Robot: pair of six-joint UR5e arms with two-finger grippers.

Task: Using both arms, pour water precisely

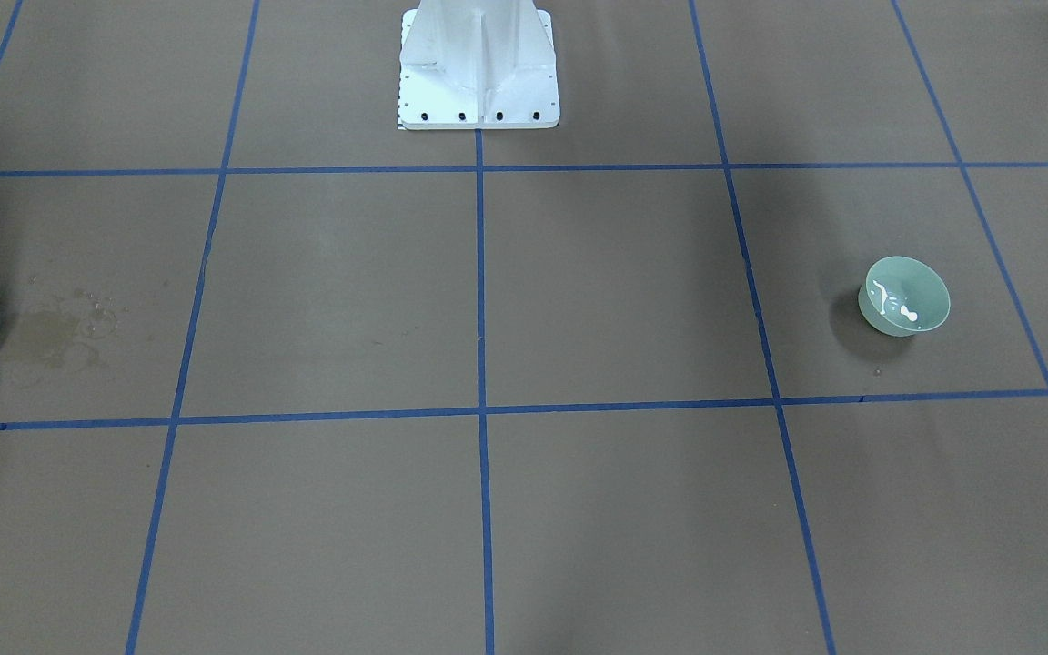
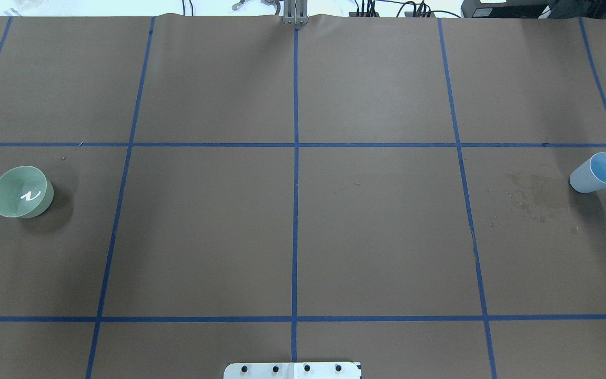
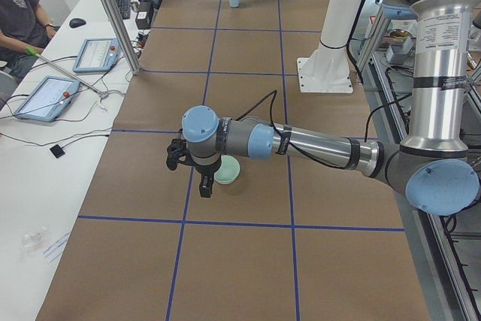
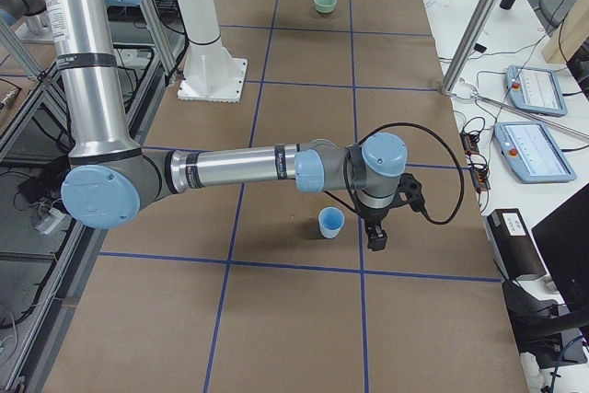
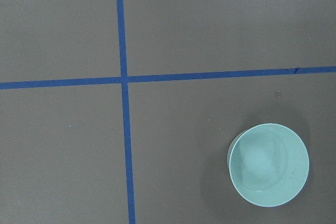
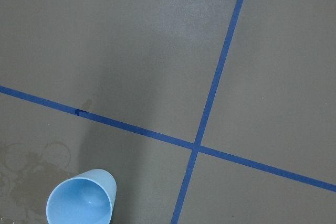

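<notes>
Just beside left gripper (image 3: 204, 187): bowl (image 3: 228, 171); beside right gripper (image 4: 376, 235): cup (image 4: 330, 221). Finger state: cannot tell. Off-centre grasp risks tipping, spilling water (image 1: 899, 309).

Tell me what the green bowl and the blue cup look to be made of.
Green bowl: likely plastic, though glazed ceramic is possible; it has a thin rim and a smooth, even pale-green surface with a slight gloss. Blue cup: probably plastic; it has a thin tapered wall and a uniform light blue, satin look with no print.
</notes>
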